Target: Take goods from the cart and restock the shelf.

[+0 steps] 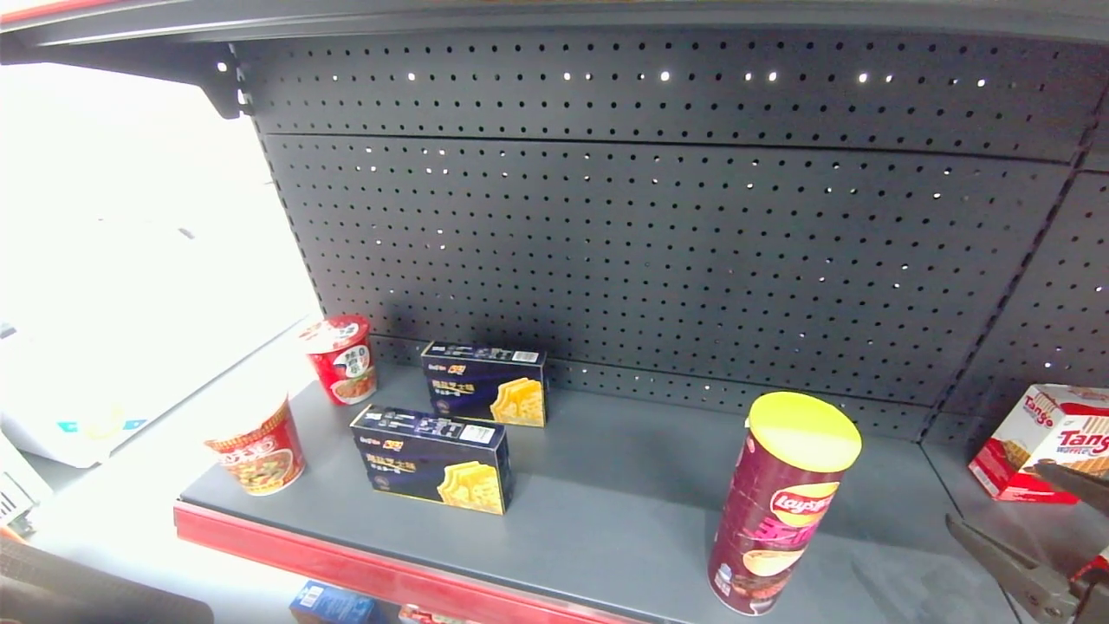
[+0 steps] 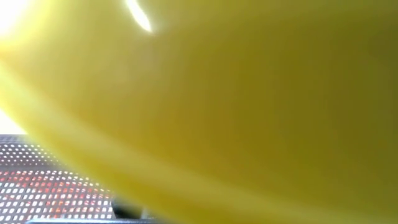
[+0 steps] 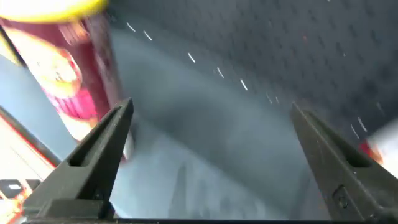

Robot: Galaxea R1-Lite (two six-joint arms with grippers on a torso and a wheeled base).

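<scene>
My R gripper (image 1: 992, 494) sits low over the right end of the shelf (image 1: 606, 511), fingers (image 3: 102, 155) spread wide, nothing between them and nothing touched. The gap betw. the tips looks onto bare shelf board and the pegboard back (image 1: 658, 243).

The chips can (image 1: 784, 503), dark red w/ a yellow lid, stands upright near the shelf's front edge, on my left of the R gripper and apart from it. In the R wrist view the can (image 3: 68, 68) is just past one fingertip; no contact that I can see.

A red-and-white wafer box (image 1: 1044, 442) lies in the next bay, just behind my upper finger; can't tell if they touch.

Further left on the shelf are two dark blue boxes, one at the back (image 1: 485, 383) and one nearer the front (image 1: 431, 458). At the left end are two red cup noodles (image 1: 342, 358) (image 1: 257, 445), all upright.

L wrist view: a yellow surface (image 2: 236, 106) very close up, w/ wire mesh (image 2: 50, 186) beyond it.
</scene>
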